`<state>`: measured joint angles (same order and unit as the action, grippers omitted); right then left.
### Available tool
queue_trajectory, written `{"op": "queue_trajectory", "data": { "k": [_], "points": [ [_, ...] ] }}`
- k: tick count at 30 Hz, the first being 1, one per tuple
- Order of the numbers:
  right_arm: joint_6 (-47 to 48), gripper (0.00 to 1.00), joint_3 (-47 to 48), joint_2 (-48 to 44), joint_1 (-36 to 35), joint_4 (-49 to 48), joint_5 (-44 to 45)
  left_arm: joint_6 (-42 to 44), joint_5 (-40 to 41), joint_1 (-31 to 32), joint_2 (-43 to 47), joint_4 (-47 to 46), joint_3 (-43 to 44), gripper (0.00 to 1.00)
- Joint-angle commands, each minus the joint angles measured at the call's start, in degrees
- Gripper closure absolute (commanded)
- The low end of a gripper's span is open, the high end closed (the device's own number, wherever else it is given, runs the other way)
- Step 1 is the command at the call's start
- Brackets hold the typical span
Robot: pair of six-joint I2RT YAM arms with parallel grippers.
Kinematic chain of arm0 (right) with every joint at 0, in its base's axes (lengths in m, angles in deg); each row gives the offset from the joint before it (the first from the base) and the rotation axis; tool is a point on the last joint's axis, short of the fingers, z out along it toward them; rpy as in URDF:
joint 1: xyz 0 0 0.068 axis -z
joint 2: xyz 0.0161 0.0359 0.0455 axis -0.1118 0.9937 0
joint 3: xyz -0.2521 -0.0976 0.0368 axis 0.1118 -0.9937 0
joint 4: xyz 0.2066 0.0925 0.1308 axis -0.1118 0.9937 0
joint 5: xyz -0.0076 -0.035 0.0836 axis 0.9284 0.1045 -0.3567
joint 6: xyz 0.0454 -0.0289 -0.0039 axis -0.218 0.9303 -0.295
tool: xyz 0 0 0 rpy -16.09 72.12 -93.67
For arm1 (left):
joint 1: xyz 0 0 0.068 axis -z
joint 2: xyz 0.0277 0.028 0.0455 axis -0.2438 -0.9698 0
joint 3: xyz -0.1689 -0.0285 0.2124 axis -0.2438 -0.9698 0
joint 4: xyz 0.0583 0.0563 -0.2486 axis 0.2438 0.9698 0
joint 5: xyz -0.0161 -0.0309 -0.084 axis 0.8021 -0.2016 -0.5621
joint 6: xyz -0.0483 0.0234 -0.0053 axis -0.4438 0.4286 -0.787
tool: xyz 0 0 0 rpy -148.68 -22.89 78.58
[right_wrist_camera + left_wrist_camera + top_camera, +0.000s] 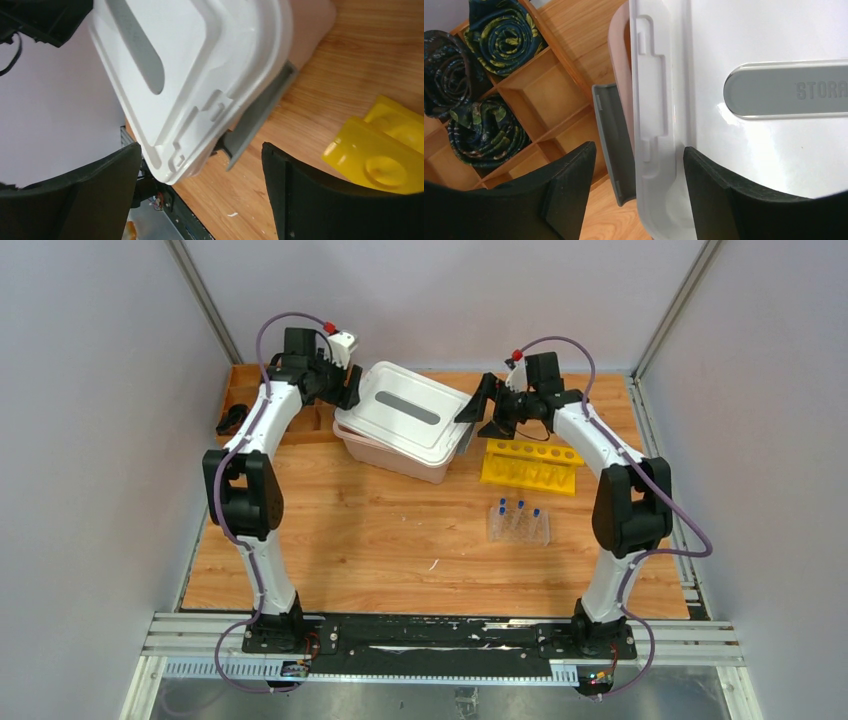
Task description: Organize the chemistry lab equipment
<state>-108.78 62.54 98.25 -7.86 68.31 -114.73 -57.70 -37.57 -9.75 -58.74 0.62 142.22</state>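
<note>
arms reach forward; left gripper, right gripper flank white lid

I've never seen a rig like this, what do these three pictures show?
Two robot arms stand on a wooden table. One picture looks down from above; the other two come from wrist cameras. On the table: a pink storage box with its white lid askew, a yellow tube rack, a clear rack of blue-capped tubes, and a wooden divider tray holding rolled fabric. The left end effector and right end effector stand open around opposite lid edges, gripping nothing.
</note>
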Motion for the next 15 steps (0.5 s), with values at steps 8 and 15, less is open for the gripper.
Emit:
{"op": "queue_trajectory", "data": {
  "k": [8,15],
  "points": [
    [8.73,0.22,6.84,-4.21,-1.81,12.32,15.11,-4.37,2.57,0.26,3.19,2.94,-3.94,0.35],
    [9.03,0.27,10.77,-0.51,-3.72,14.15,15.56,-7.95,3.59,0.24,6.61,0.1,-8.26,0.39]
  ]
}}
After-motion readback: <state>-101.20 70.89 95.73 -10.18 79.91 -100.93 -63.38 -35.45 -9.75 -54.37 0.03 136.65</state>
